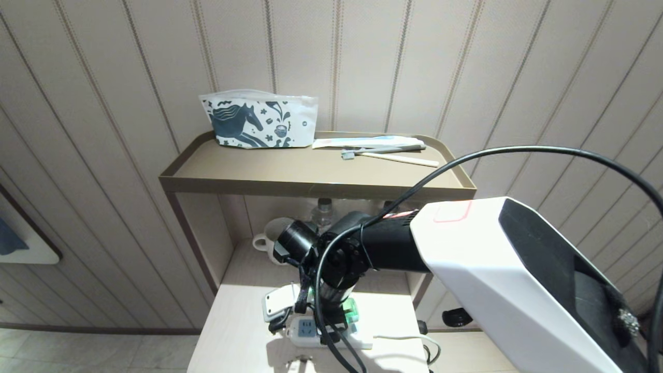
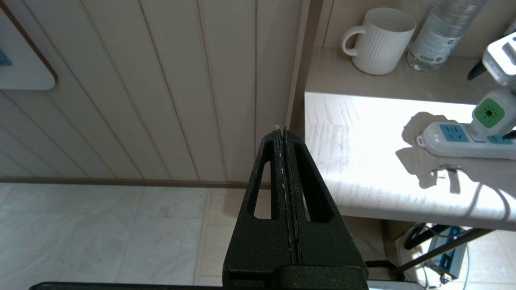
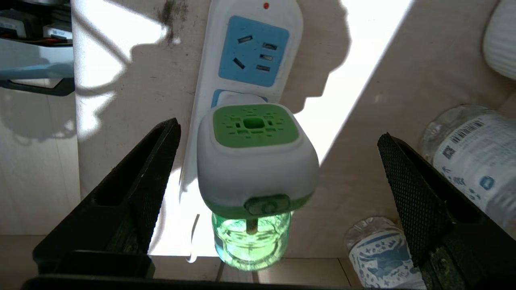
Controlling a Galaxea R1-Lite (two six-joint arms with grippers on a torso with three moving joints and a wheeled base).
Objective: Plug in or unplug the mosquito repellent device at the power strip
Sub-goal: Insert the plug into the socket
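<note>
The mosquito repellent device (image 3: 258, 161) has a white cap with a green square and a clear green bottle. It stands plugged into the power strip (image 3: 252, 52), right beside a free light-blue socket. My right gripper (image 3: 278, 129) is open and hangs over the device, with one finger on each side and a clear gap to both. In the head view my right arm (image 1: 362, 248) covers most of the strip (image 1: 305, 331), and only a green patch of the device (image 1: 351, 310) shows. My left gripper (image 2: 282, 131) is shut and empty. It is parked left of the table, above the floor.
A white mug (image 2: 379, 40) and a water bottle (image 2: 439, 36) stand at the back of the lower shelf, close behind the strip. Two bottles (image 3: 475, 153) lie beyond my right finger. The upper tray (image 1: 207, 171) holds a printed pouch (image 1: 259, 122) and a toothbrush (image 1: 383, 151).
</note>
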